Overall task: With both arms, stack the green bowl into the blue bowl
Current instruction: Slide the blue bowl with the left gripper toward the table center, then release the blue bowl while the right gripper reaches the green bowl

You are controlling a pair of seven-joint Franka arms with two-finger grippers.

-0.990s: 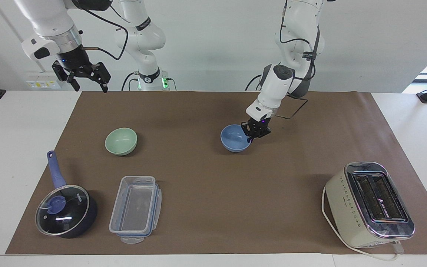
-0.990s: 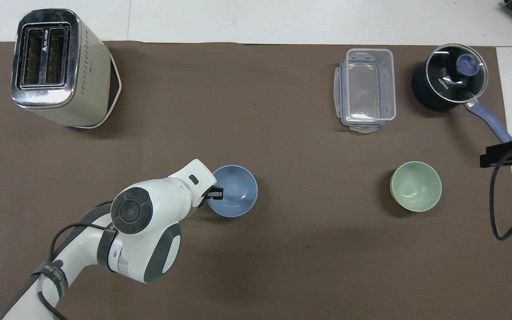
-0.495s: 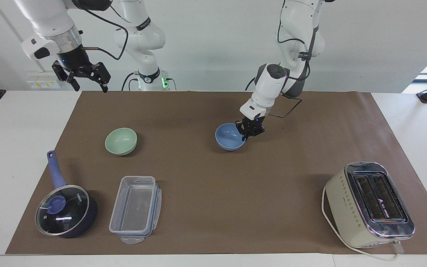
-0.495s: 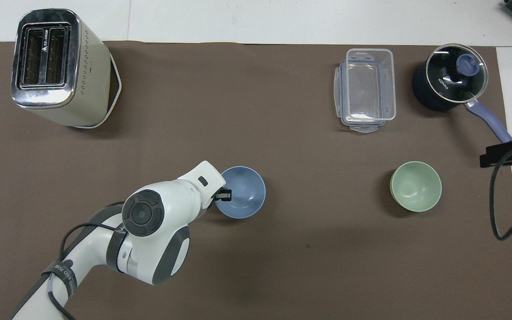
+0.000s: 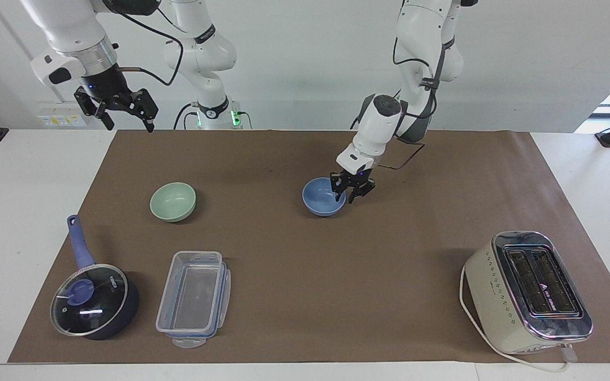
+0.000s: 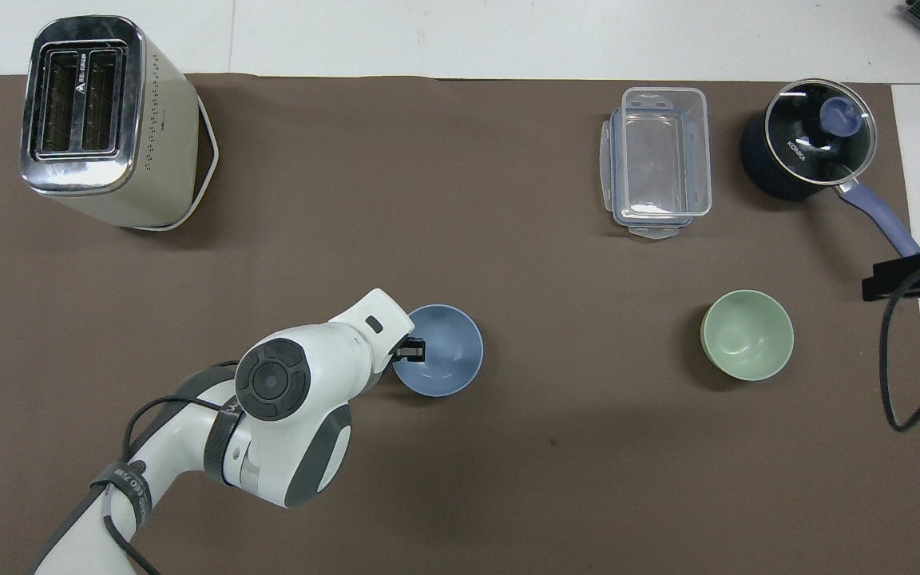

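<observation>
Facing view, read across. Right gripper (image 5: pixel 125 114) hangs high over the table's edge at the right arm's end, fingers spread wide, empty; this arm waits, unchanged from a second ago.

Green bowl (image 5: pixel 173 201): small, round, pale mint, matte, upright on the brown mat (image 5: pixel 284 275), nearer the robots than the clear plastic container (image 5: pixel 194 292) and the lidded dark pot (image 5: pixel 95 299). Has not moved.

Blue bowl (image 5: pixel 324 197): same size, periwinkle, matte, upright near mid-table. It sits further toward the right arm's end than a second ago.

Left gripper (image 5: pixel 352 191) is at the bowl's rim on the left arm's side. Fingers look parted, one each side of the rim; earlier they pinched it.

Toaster (image 5: pixel 528 291) is unmoved.
</observation>
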